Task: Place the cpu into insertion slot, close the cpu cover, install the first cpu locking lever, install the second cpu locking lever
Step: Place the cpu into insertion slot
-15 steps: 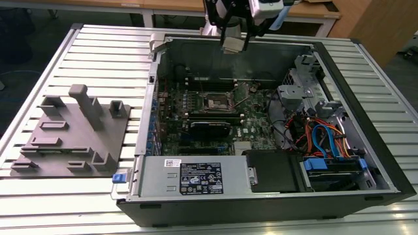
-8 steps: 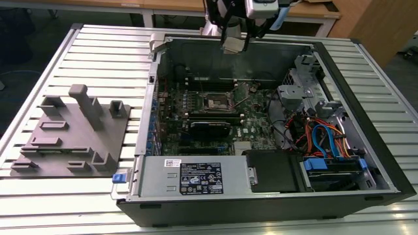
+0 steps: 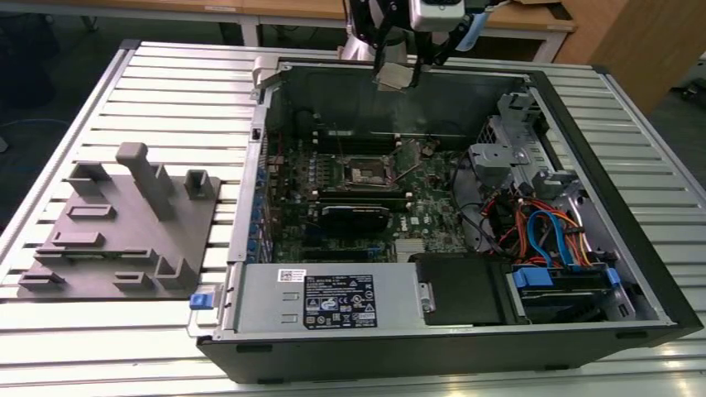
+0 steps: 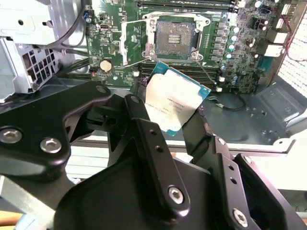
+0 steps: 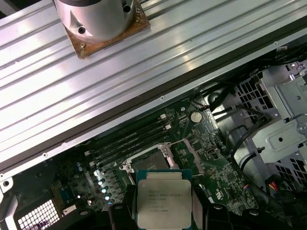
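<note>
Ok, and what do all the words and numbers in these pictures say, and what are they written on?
On the cpu: a few rows of grey print, too blurred to read.
On the black label of the silver box: white print and signs, too small to read.
On the white sticker beside it: too small to read.
On the green board: tiny white marks, unreadable.
So no text can be quoted.
</note>
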### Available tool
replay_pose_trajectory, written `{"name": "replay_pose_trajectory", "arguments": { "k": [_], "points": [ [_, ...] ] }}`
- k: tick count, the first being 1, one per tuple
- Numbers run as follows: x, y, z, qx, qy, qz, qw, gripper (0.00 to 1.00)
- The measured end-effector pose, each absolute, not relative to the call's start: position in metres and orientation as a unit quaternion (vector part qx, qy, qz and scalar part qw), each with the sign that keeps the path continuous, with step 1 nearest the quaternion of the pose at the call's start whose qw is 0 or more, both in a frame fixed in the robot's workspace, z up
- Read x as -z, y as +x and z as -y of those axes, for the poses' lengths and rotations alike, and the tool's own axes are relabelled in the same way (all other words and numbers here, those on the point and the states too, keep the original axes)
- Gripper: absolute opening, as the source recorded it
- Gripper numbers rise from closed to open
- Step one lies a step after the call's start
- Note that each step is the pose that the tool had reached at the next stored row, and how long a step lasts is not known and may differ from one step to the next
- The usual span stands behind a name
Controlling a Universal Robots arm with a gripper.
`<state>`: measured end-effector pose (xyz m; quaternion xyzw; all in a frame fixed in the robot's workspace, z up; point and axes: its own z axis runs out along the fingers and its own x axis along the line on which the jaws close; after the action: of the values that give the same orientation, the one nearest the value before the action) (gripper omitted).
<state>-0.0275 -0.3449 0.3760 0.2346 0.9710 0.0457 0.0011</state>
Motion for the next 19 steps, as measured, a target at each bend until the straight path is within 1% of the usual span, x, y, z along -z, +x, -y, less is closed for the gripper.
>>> {"name": "replay_pose_trajectory", "arguments": {
  "k": [19],
  "points": [
    [-0.376, -0.0275, 0.3449, -0.046, 0.245, -0.969, 0.002, 0.54]
  ]
}}
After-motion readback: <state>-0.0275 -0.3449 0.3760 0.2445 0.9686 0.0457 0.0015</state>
